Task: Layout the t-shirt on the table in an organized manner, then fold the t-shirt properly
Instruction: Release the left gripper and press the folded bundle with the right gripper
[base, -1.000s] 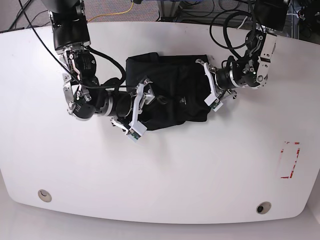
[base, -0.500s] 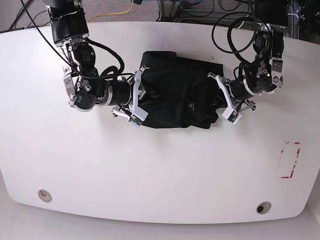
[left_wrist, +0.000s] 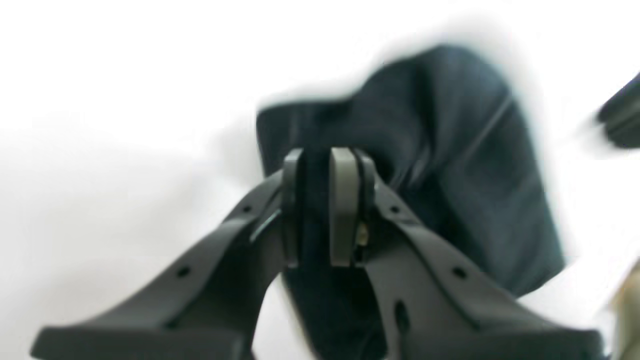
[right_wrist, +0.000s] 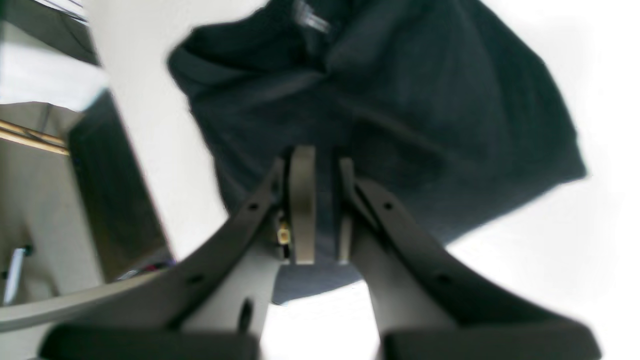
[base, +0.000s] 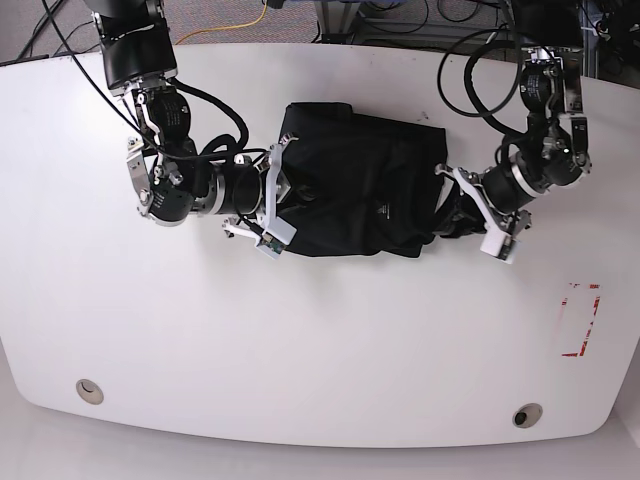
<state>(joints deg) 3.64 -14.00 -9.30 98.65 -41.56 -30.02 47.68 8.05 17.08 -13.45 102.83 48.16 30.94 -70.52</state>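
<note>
Shifted to the right now, the t-shirt (base: 360, 190) lies bunched on the table (base: 320, 340) (both grippers, left (base: 462, 213) and right (base: 283, 195), raised clear of it).

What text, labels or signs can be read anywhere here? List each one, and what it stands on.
None can be read.
t-shirt: a small pale mark on the fabric, too small to read in the base view and blurred in the right wrist view.
table: a red tape outline near its edge, with no lettering.
</note>
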